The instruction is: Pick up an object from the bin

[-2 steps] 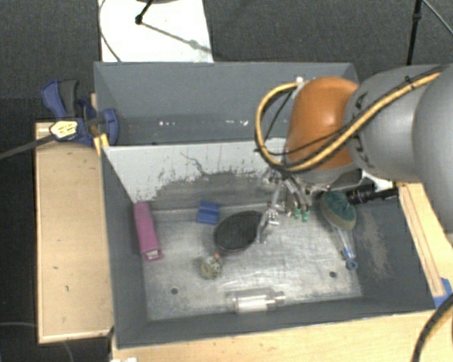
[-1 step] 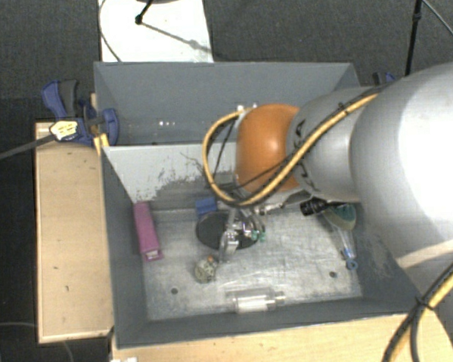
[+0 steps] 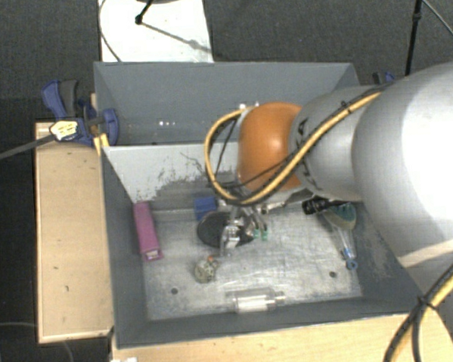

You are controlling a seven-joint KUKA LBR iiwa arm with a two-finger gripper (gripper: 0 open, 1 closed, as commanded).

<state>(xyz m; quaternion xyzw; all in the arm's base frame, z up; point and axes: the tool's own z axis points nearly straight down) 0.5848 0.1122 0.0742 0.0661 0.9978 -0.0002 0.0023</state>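
With the gripper (image 3: 240, 233), whose opening cannot be told, set low near the middle of the bin (image 3: 125, 242) just beside the 3 o'clock edge of a dark round disc (image 3: 211, 230), a clean pick is judged best served if the disc is straddled squarely and the blue block (image 3: 205, 205) at its 12 o'clock is avoided.

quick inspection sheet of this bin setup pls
surface: grey bin floor, scuffed, speckled near the back
job's things: dark disc beside the gripper; blue block behind it
clutter: pink block left; small lump; clear tube front; blue pen right
grippers: gripper low over the middle of the bin
cables: yellow and black cables loop round the orange wrist cover
surroundings: dark carpet
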